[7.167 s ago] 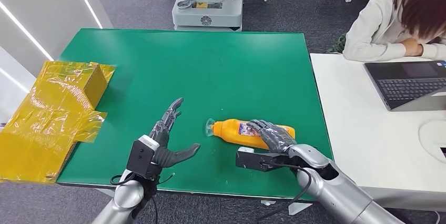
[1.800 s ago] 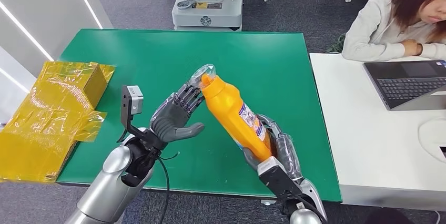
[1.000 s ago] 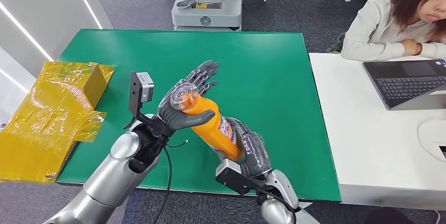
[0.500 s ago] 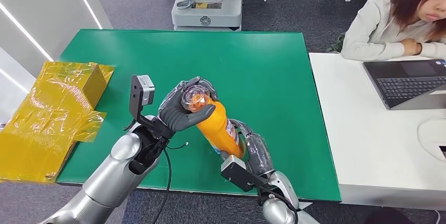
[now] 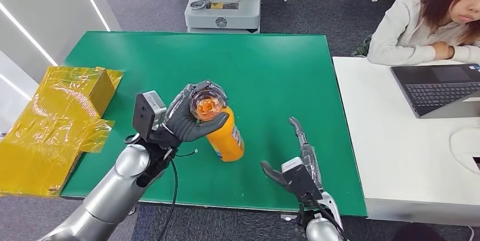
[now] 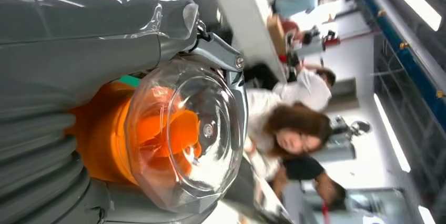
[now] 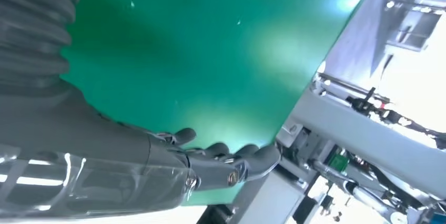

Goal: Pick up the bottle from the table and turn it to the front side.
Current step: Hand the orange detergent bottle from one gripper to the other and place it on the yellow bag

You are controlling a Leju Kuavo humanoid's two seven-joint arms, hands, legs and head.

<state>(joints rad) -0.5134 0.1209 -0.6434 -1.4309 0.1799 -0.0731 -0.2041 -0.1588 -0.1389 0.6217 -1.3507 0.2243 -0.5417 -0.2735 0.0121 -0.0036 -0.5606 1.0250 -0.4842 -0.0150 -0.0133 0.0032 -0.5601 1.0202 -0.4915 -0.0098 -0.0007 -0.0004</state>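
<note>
A box covered in yellow film (image 5: 54, 125) lies at the far left edge of the green bench (image 5: 271, 71). Near the front middle of the bench, the robot's left hand (image 5: 189, 117) wraps its fingers and thumb around the neck of an orange bottle (image 5: 223, 134), just under its clear cap (image 5: 205, 104). To the right, the right hand (image 5: 297, 159) holds nothing, fingers extended and apart. Further right, a person (image 5: 427, 17) sits at a white desk (image 5: 407, 156) with a laptop (image 5: 438, 89).
</note>
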